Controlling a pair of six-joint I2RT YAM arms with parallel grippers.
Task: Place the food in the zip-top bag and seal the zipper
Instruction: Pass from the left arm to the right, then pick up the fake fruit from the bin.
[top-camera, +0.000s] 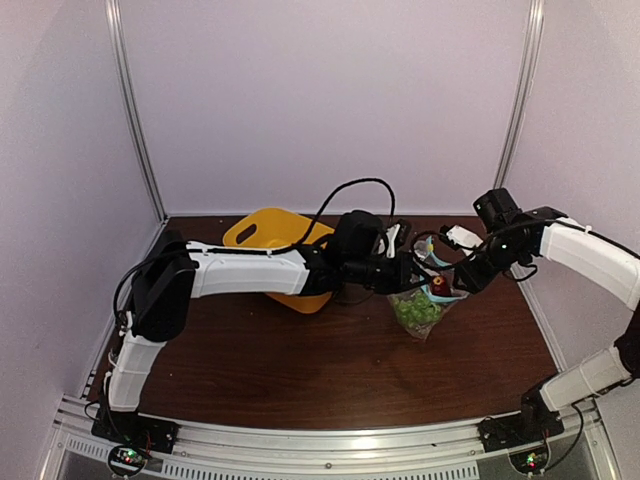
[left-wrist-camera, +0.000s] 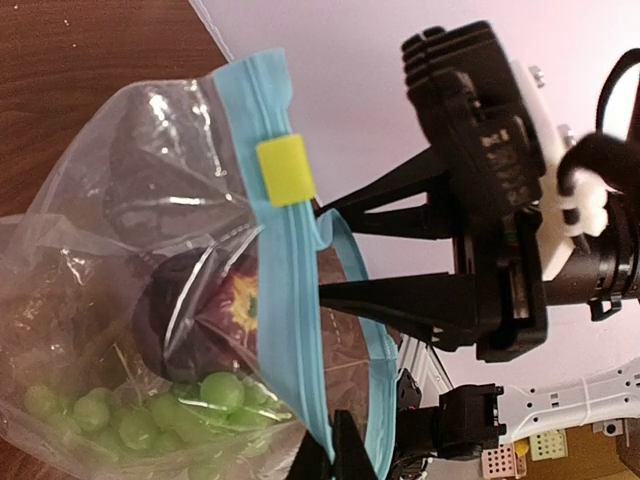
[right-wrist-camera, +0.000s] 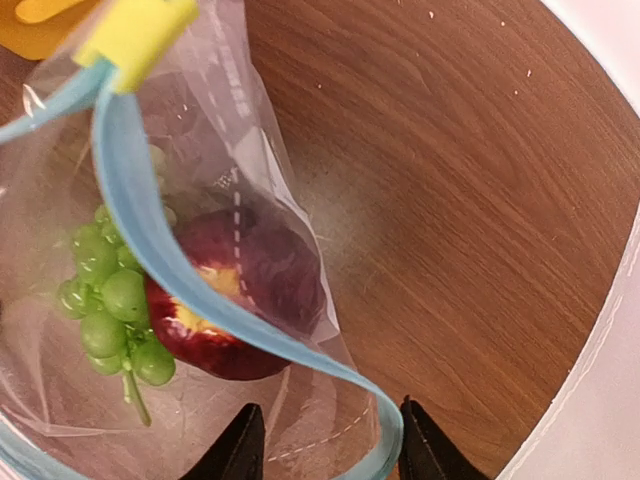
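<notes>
Two robot arms meet over the zip-top bag (top-camera: 420, 315), which stands on the dark wooden table (top-camera: 300, 370) right of centre and nearer the far edge than the near one. Its bottom rests on the wood and its mouth is lifted between the grippers.

The left gripper (top-camera: 400, 272), reaching across from the left side, has its jaws closed tight on the bag's top edge.

The right gripper (right-wrist-camera: 325, 445) faces it from the right-hand side with its jaws standing apart. The bag's rim curls between the two black fingers (left-wrist-camera: 390, 190), and they do not appear to clamp it.

The zipper (left-wrist-camera: 290, 300), a light blue strip, is not sealed along its length. Below the yellow slider (left-wrist-camera: 285, 170) near one end, its two sides part and the mouth gapes in a loop.

Inside the clear pouch, a green grape bunch (right-wrist-camera: 105, 300) lies at the bottom beside a dark red round fruit (right-wrist-camera: 250, 300) with a yellow mark on it, the two touching.

A yellow basket (top-camera: 265, 235) sits at the table's far edge, left of centre, partly hidden behind the left arm and well apart from the bag.
</notes>
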